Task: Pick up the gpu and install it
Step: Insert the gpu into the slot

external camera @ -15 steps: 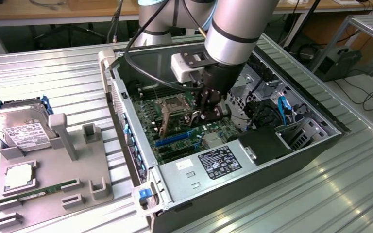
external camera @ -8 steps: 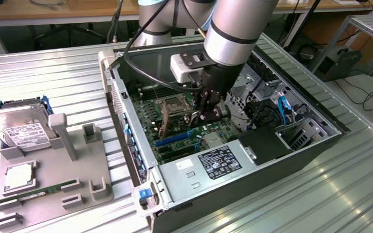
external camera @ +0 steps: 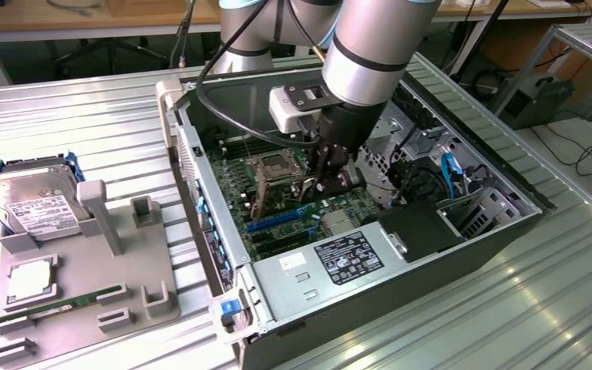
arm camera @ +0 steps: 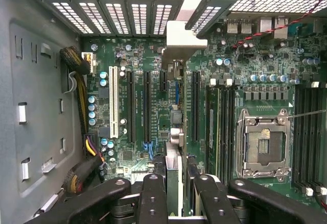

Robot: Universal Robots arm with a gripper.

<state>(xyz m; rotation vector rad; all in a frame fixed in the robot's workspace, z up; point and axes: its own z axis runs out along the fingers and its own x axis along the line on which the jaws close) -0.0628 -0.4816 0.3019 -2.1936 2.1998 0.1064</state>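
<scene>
The gpu (arm camera: 175, 132) shows edge-on in the wrist view as a thin card running between my fingers (arm camera: 153, 198) toward the case's rear slot openings. Its silver bracket (arm camera: 180, 35) is at that far end. My gripper (arm camera: 178, 196) is shut on the card and holds it upright just over the long expansion slots of the green motherboard (arm camera: 240, 71). In the exterior view my gripper (external camera: 324, 183) reaches down inside the open computer case (external camera: 188, 146), beside the CPU socket (external camera: 275, 163). I cannot tell whether the card's edge touches a slot.
Inside the case are the power supply (external camera: 348, 258), drive bays with cables (external camera: 450, 173) and a cable bundle (arm camera: 82, 168). On the exterior view's left, a grey fixture (external camera: 121, 254) holds a hard drive in a blue frame (external camera: 28, 200), a CPU (external camera: 31, 279) and a green RAM stick (external camera: 59, 304).
</scene>
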